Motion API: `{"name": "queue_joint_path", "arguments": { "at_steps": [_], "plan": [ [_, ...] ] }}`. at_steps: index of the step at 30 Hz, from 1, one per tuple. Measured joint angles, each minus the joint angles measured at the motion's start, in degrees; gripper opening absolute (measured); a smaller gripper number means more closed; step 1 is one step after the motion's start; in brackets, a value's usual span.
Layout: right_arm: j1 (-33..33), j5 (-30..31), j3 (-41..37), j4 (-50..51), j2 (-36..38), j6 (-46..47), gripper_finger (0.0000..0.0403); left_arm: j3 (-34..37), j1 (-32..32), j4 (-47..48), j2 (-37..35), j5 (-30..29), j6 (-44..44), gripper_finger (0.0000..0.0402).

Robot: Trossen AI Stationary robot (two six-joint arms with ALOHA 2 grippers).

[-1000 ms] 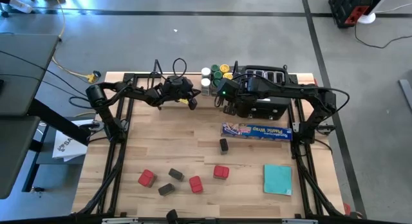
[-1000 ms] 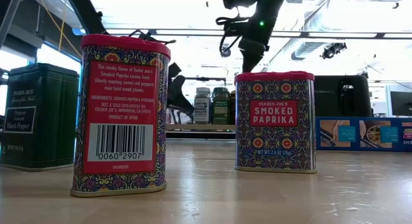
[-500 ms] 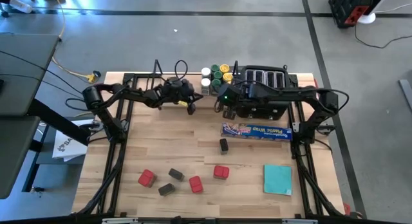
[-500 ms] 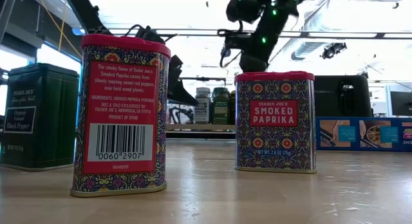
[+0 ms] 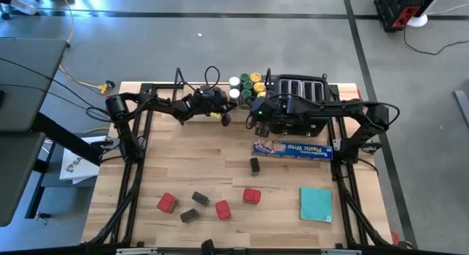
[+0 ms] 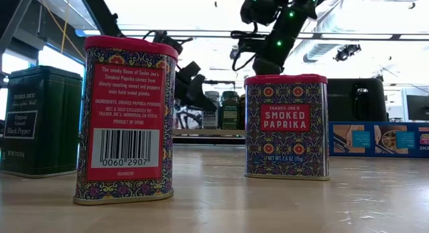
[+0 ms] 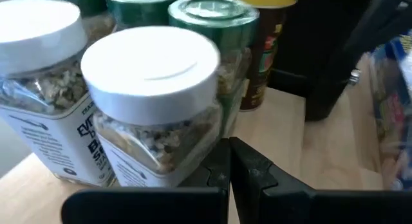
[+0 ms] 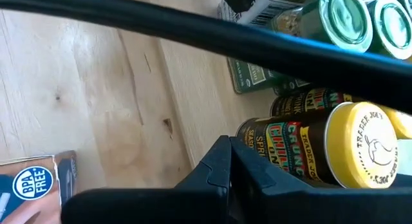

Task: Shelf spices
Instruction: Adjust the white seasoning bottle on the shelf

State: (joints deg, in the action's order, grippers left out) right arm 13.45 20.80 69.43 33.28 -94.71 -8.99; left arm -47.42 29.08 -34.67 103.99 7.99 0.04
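While both arms were bunched up at the far edge of the table, we had the left gripper (image 5: 223, 117) closed tight with nothing in it, parked right in front of a white-lidded jar (image 7: 153, 95) in the cluster of spice jars (image 5: 246, 85). From its wrist camera we could see a second white-lidded jar (image 7: 40, 76) just beside the first, with green-lidded ones (image 7: 212, 31) behind. Our right gripper (image 5: 253, 123) was pinched closed and empty too, hovering next to a yellow-lidded jar (image 8: 360, 143) lying across its view. That cluster sat just beside the black toaster (image 5: 299, 90). Nearer the front edge we still had loose tins: three red tins (image 5: 222, 209) and a few dark ones (image 5: 199, 199), plus one dark tin (image 5: 254, 165) near the blue plastic wrap box (image 5: 292, 149). A teal square (image 5: 316, 204) lay off to the right. We couldn't make out the shelf clearly.
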Motion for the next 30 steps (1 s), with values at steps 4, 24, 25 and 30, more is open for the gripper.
{"name": "queue_joint_path", "arguments": {
  "at_steps": [4, 24, 25, 30],
  "plan": [
    [0.0, 0.0, 0.0, 0.5, 0.0, 0.0, 0.0000, -0.7, 0.0, 0.0, 0.5, -1.4, -1.4, 0.0000],
    [0.0, -0.1, 0.0, 1.4, 0.0, 1.5, 0.0000, -0.7, 0.2, -1.8, -0.8, -0.1, -3.8, 0.0000],
    [0.0, -0.2, 0.0, 1.4, 0.0, 1.5, 0.0000, -0.7, 0.2, -1.7, -0.8, -0.3, -3.1, 0.0000],
    [0.0, -0.2, 0.0, 1.4, 0.0, 1.7, 0.0000, -0.7, 0.5, -1.7, -0.8, -1.4, -1.5, 0.0000]
  ]
}}
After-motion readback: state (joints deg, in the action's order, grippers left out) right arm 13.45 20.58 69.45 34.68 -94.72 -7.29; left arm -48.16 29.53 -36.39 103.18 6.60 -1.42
